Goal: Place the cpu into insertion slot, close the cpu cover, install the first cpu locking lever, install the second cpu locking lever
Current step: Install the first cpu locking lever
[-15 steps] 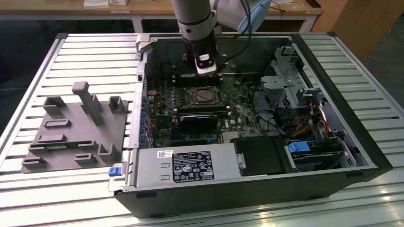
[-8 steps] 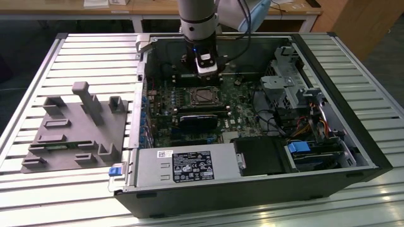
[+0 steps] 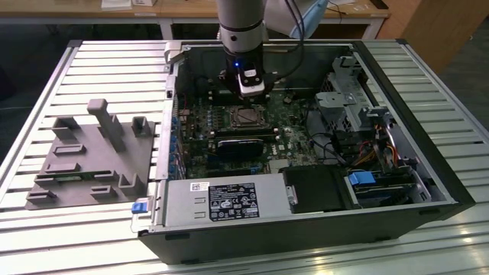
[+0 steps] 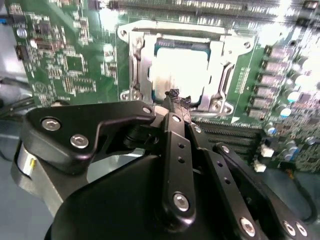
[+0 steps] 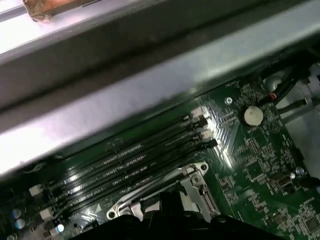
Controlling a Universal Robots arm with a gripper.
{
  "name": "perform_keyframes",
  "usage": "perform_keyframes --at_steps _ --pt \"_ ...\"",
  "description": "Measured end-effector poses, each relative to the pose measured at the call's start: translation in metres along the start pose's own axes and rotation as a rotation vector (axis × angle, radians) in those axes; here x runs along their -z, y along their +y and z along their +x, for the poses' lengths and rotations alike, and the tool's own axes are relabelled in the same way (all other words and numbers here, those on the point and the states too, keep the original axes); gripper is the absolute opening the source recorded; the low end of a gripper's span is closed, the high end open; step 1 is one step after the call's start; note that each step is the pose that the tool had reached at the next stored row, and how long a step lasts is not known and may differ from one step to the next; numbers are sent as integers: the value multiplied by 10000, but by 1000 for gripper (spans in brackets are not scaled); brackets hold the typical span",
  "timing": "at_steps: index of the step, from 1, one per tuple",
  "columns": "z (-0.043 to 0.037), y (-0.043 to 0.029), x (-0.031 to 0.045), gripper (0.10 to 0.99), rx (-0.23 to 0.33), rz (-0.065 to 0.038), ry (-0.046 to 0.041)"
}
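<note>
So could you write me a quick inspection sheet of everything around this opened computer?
Surface: ribbed metal table under an open computer case.
Job's things: cpu seated in the insertion slot; cpu cover lies around it.
Clutter: grey fixture tray beside the case.
Gripper: gripper shut, tips just at the socket's edge.
Cables: coloured wire bundle near the drive bays.
Surroundings: wooden desk behind.

Bright, glossy metal cpu (image 4: pixel 179 70) sits in the shiny silvery metal cpu cover (image 4: pixel 145 55); gripper (image 4: pixel 176 100) matt black.
</note>
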State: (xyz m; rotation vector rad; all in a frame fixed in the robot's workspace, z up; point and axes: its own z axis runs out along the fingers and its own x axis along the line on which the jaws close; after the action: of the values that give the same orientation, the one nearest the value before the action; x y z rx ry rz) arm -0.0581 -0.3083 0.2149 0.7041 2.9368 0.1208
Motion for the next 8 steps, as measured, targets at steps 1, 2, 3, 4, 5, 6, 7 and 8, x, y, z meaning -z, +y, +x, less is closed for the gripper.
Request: perform_keyframes --at_steps 1,2,3,4,5,6,7,8 --pt "-11 -21 0 102 0 11 6" --pt "-22 -42 1 102 0 22 12" --pt "-32 -62 1 102 1 34 17" --pt "-42 -81 2 102 2 49 23" --pt "-51 -97 3 102 3 65 27" --pt "-58 -111 2 102 5 77 27" --pt "-63 -122 2 102 5 89 25" --pt "-67 -129 2 102 8 105 20"
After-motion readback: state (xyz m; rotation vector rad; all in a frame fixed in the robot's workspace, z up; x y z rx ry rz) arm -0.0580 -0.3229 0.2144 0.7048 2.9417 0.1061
